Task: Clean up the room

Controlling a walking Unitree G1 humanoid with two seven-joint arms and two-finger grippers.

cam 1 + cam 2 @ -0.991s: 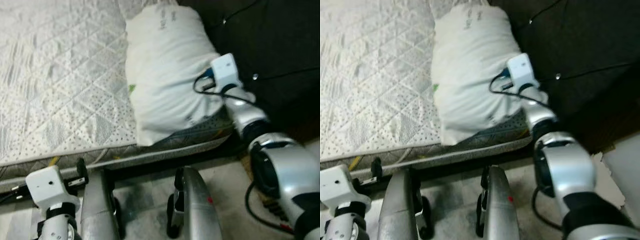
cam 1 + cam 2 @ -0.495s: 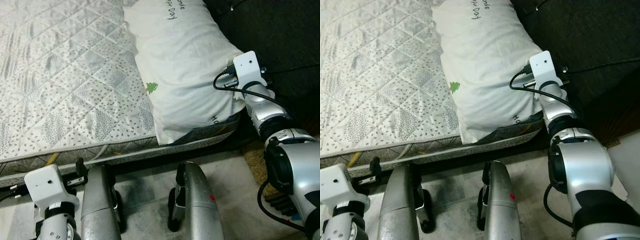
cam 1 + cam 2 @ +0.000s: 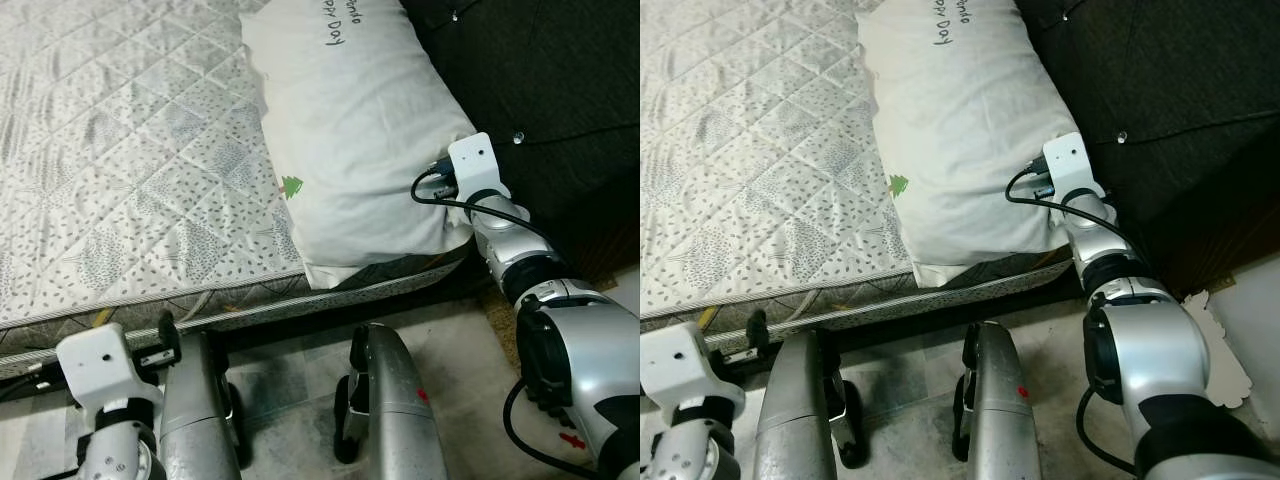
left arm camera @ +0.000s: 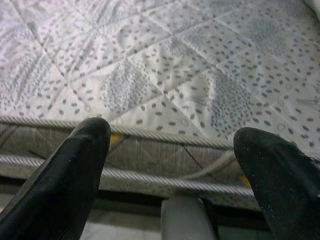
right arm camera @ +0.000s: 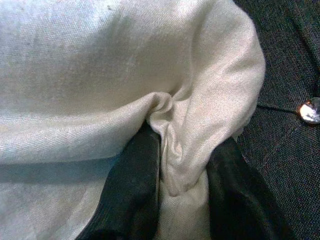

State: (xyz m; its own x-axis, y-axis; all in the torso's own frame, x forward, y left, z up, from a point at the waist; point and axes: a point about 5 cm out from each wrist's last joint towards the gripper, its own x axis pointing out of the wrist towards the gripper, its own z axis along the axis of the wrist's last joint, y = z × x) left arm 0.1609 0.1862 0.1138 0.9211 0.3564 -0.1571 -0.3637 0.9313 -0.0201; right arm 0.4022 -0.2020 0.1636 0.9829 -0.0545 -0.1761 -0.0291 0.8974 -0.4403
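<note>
1. Clamped tight on a fold of the white pillow [image 5: 125,65] – right gripper [image 5: 172,185], jaws nearly closed on cloth
2. Drawn lower along the bed [image 3: 120,180] than half a second ago, beside the dark headboard [image 3: 560,80] – repositioning under way
3. Idle, jaws wide apart and empty: left gripper [image 4: 172,165]

Mattress [image 3: 130,160] top is lying open left of the pillow [image 3: 350,130], wide room there. Pillow is butting against the dark headboard [image 3: 540,80], blocking that side. Right gripper [image 5: 182,195] is pinching the pillow's corner. Left gripper [image 4: 172,165] is hanging spread just off the mattress edge.
</note>
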